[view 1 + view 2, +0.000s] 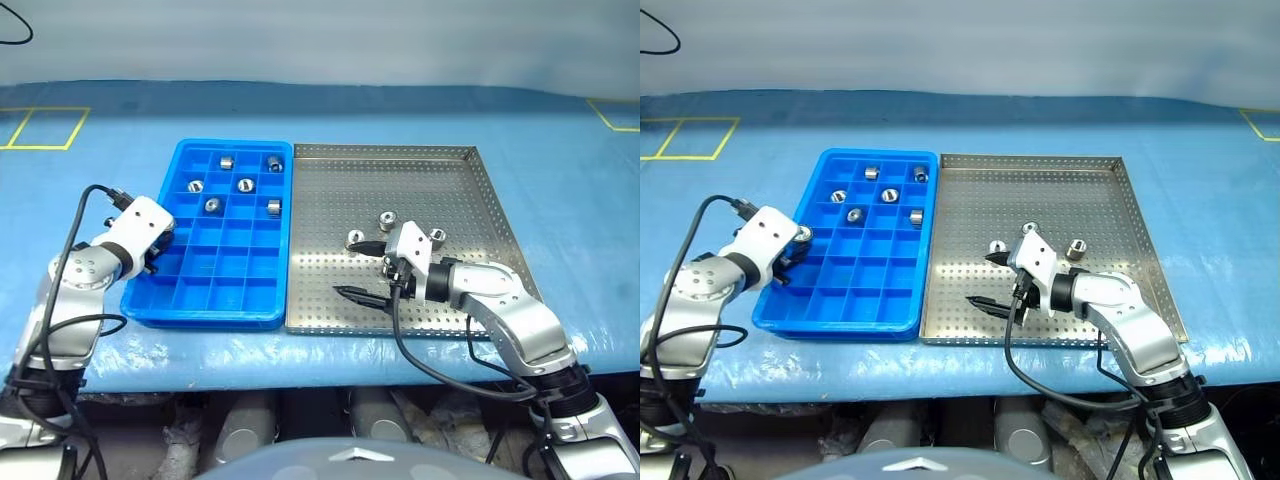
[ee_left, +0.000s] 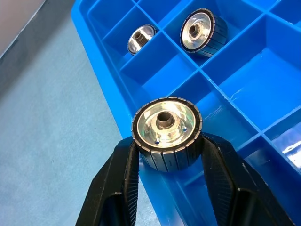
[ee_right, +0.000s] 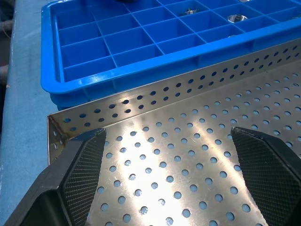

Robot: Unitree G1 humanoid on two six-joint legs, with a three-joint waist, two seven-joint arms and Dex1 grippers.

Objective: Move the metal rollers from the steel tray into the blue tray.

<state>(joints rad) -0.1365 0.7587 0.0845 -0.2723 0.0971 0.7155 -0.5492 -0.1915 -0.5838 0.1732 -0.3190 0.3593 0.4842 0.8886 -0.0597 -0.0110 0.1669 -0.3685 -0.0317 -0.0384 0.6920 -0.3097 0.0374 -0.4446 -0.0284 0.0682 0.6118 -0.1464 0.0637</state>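
My left gripper (image 2: 167, 148) is shut on one metal roller (image 2: 167, 127), holding it by its ribbed sides over the left rim of the blue tray (image 1: 200, 318). Several metal rollers lie in the blue tray's far compartments, such as one (image 1: 246, 185) and another (image 1: 212, 204). Three metal rollers (image 1: 385, 220) (image 1: 355, 238) (image 1: 437, 236) rest on the steel tray (image 1: 400, 175). My right gripper (image 1: 354, 270) hangs open low over the steel tray's near left part, just in front of those rollers, with nothing between its fingers (image 3: 82, 165).
Both trays sit side by side on a blue-covered table (image 1: 560, 200). Yellow tape marks lie at the far left (image 1: 45, 128) and far right (image 1: 615, 115). The table's front edge runs just below the trays. Black cables loop beside each arm.
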